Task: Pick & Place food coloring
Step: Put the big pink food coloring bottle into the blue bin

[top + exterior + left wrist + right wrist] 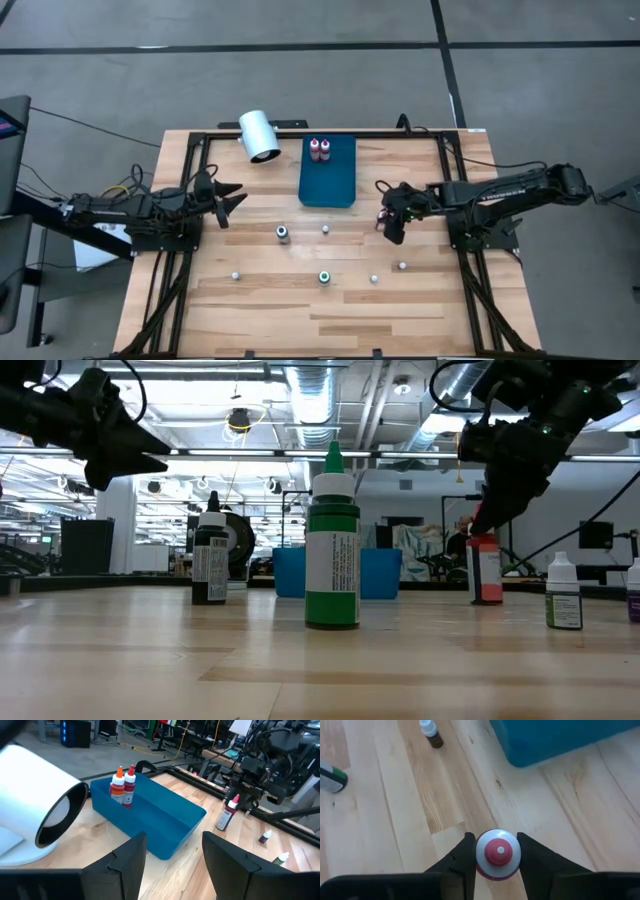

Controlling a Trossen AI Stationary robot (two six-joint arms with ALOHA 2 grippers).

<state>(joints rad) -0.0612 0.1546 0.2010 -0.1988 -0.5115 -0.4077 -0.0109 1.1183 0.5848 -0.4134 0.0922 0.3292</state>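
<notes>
Right gripper (498, 854): my wrist camera looks straight down on a red-capped bottle (498, 852) pinched between the two fingers; from overhead I see the gripper (390, 222) and part of the bottle just beside the blue tray (330, 180), on its right.
Held bottle: at table height it shows a red body with a white label (485, 572) and appears to stand on the wood, though I cannot be sure from that angle.
Left gripper (232, 201): hangs above the table's left side with fingers partly open, pinching nothing; its camera frames the tray between them.
In the tray: two red bottles (123, 787) with orange-red tips stand together at the far end, best seen from the left wrist.
White cylinder (259, 135): is held tilted on a round white base, just left of the tray.
Loose bottles: a green one (332, 540) stands nearest the low camera, a dark one (210, 558) farther back; overhead, several more are scattered across the table's middle (325, 229).
</notes>
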